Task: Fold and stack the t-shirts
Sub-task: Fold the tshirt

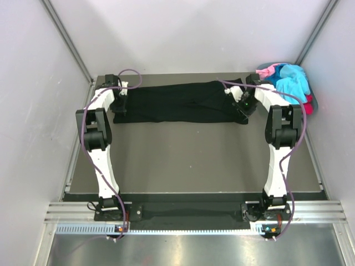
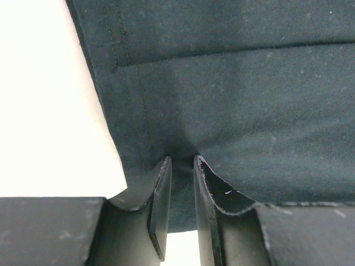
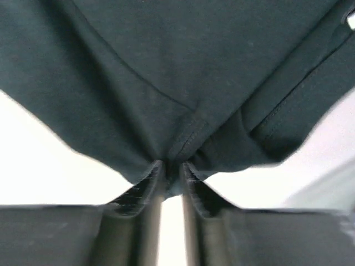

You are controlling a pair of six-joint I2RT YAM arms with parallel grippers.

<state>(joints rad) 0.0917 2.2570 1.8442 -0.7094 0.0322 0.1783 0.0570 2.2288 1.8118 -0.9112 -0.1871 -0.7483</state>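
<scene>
A black t-shirt lies stretched in a long folded band across the far part of the table. My left gripper is slightly open over its left end; in the left wrist view the dark cloth lies flat beneath my fingers. My right gripper is shut on the right end; in the right wrist view a hemmed fold of the shirt bunches between the fingers. A pile of blue and pink shirts lies at the far right corner.
The grey table is walled by pale panels on the left, back and right. A metal rail runs along the near edge by the arm bases. The pile sits right behind my right arm.
</scene>
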